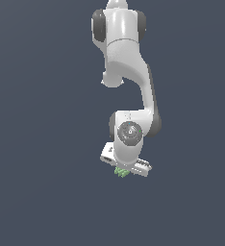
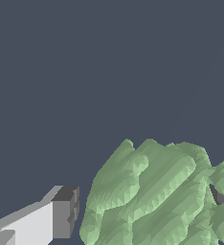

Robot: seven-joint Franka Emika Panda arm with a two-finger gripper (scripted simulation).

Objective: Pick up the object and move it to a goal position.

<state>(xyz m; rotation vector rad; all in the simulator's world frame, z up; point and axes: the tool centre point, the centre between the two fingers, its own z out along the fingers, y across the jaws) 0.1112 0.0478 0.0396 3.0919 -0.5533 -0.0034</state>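
The object point(image 1: 121, 171), a bumpy pale-green lump, sits low in the middle of the exterior view, tucked right under the white gripper point(image 1: 123, 171). Up close in the wrist view it crowds the frame, one grey finger point(image 2: 61, 217) just beside it. I can't tell whether the fingers are clamped on it. No goal marker shows, so the carry seems left to do.

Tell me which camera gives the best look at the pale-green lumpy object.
The wrist view. There the object fills much of the picture, its bumpy ridged surface plain, with one finger beside it. The exterior view shows only a small green patch poking out under the gripper, mostly covered by the white hand.
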